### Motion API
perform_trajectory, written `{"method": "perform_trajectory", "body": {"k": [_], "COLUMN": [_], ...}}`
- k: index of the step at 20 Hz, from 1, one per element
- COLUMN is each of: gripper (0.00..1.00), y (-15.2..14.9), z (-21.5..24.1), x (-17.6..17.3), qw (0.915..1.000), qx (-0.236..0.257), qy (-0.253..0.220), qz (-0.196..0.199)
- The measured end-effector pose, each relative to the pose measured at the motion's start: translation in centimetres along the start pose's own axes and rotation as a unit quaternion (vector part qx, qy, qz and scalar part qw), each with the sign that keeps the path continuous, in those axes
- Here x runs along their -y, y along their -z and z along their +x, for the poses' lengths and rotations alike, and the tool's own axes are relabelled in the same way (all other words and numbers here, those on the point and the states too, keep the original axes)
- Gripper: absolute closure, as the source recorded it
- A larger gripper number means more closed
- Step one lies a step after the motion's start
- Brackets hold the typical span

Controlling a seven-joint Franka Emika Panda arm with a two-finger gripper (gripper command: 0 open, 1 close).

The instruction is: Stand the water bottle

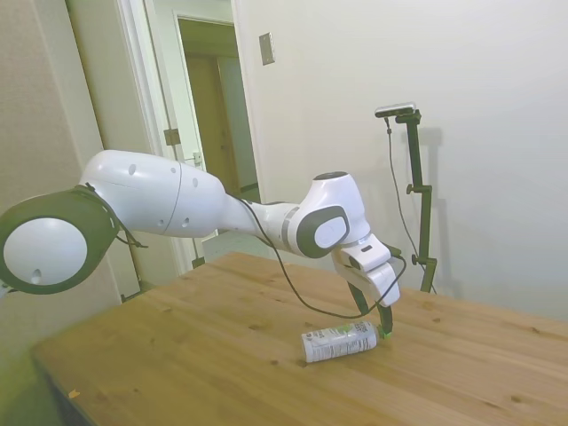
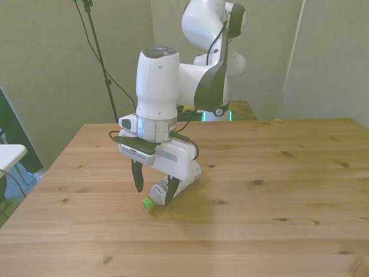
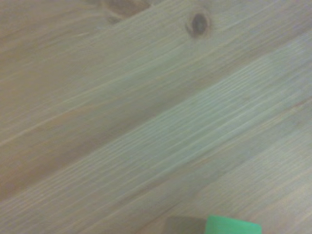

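Soft even indoor light, greenish cast. Faint shadow under bottle (image 2: 171, 188) on table (image 2: 277, 202). Wrist view blurry; side view corners dim.

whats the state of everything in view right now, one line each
water bottle: lying on its side on the table, green cap screwed on
hand: open, fingers down around the bottle's neck end, not closed on it
table: bare wood, holds only the bottle
doorway: open
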State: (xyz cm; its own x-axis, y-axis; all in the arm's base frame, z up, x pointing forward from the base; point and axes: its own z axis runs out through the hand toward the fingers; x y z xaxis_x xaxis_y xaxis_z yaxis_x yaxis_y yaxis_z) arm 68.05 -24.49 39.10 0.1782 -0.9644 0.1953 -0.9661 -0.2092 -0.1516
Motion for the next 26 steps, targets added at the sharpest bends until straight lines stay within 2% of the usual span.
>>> {"method": "perform_trajectory", "body": {"k": [7,8,26], "gripper": [0.00,1.00,1.00], "y": [-2.6,-2.9,-3.4], "z": [0.3,0.2,0.4], "x": [-0.1,-0.2,-0.4], "qw": [0.9999,0.9999,0.9998], "qx": [0.000,0.001,0.012], "qy": [-0.001,-0.001,-0.006], "qz": [-0.015,-0.016,-0.014]}}
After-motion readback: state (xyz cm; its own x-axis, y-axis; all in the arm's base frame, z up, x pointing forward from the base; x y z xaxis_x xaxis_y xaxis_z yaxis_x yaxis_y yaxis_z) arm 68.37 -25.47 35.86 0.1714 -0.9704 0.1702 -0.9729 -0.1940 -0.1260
